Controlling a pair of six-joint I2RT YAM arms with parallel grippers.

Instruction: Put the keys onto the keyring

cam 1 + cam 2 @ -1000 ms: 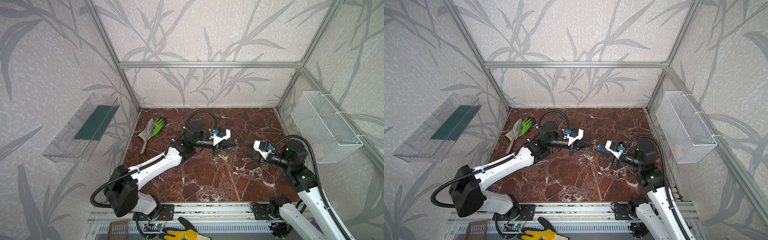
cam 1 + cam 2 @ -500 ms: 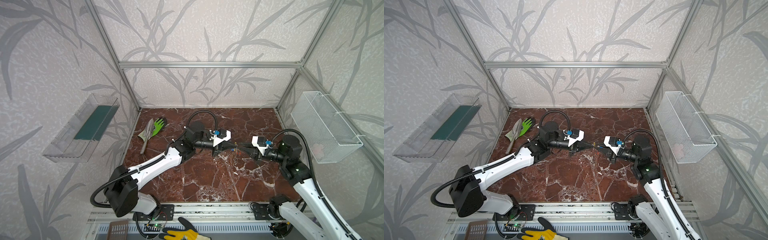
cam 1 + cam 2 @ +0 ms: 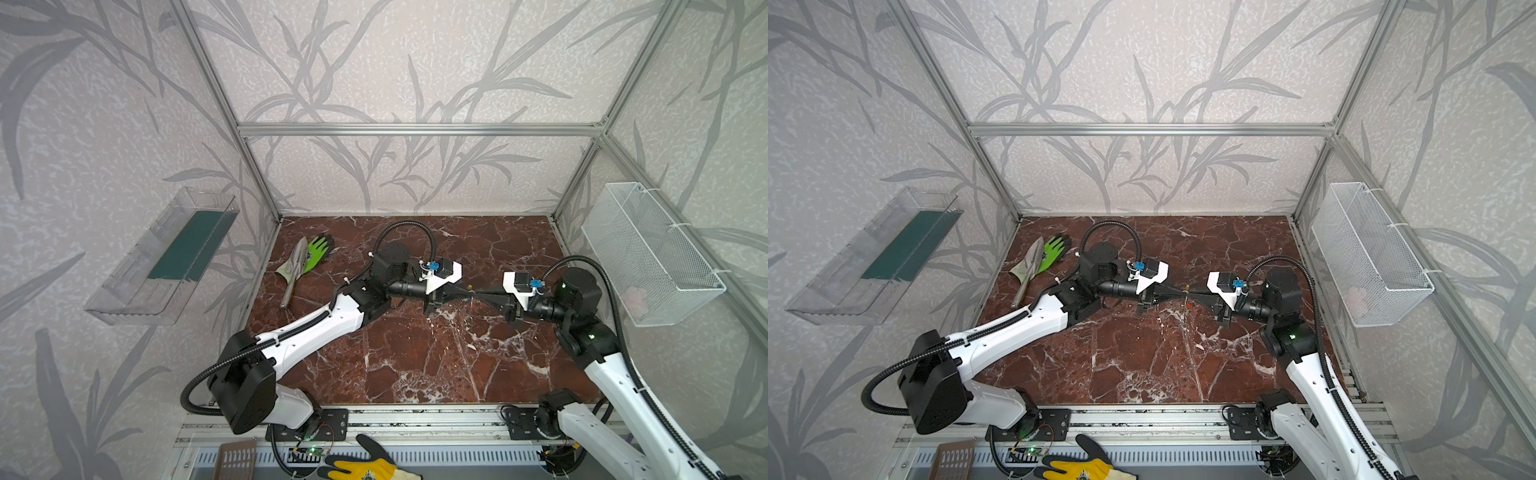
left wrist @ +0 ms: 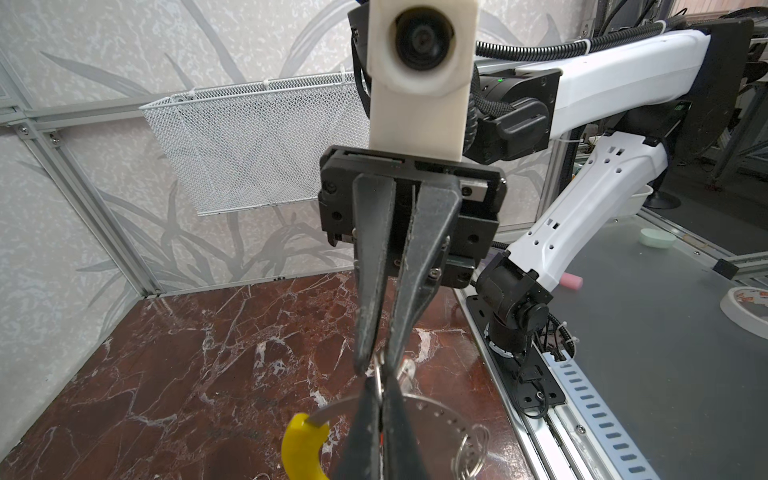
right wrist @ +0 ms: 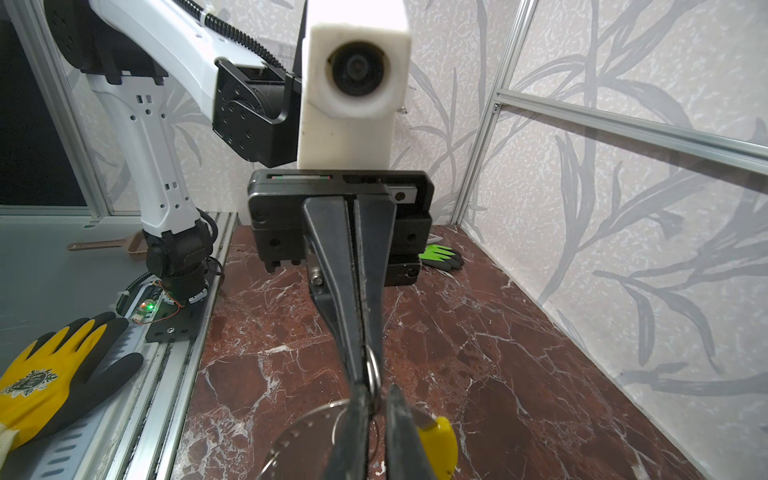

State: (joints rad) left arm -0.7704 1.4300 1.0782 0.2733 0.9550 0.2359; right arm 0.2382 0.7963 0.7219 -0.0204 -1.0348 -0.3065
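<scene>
Change: the right hand point(image 4: 377, 365) is now nose to nose with the left hand point(image 5: 365, 372) above the middle of the desk point(image 3: 415, 353). A moment back it sits just a small gap to the right of the left hand with its fingers part spread. Now those fingers are pressed together. Both wrist views show a small split ring point(image 5: 372, 368) right between their tips, so we read it as pinching that ring.

The left hand does not change: it is pressed together on the keyring point(image 4: 440, 413) and holds it up off the desk in the same spot as before. The hoop hangs below the meeting point, at the bottom of both wrist views, with the dotted band on one side and the yellow arc point(image 4: 303, 446) on the other. Some thin wire rings point(image 4: 469, 453) hang at the band, lower right of the left wrist view.

The keys point(image 3: 472, 305) show only as red and blue specks just under the fingertips, centre of a top view. They are too small to tell whether they are threaded on the hoop or just dangle beside it.

Meaning: we judge the approach is over and a two-handed grip is set, the left steadying the hoop and the right taking the ring. Threading looks not yet done. Risk: both tips crowd one spot, so the ring can slip or twist.
</scene>
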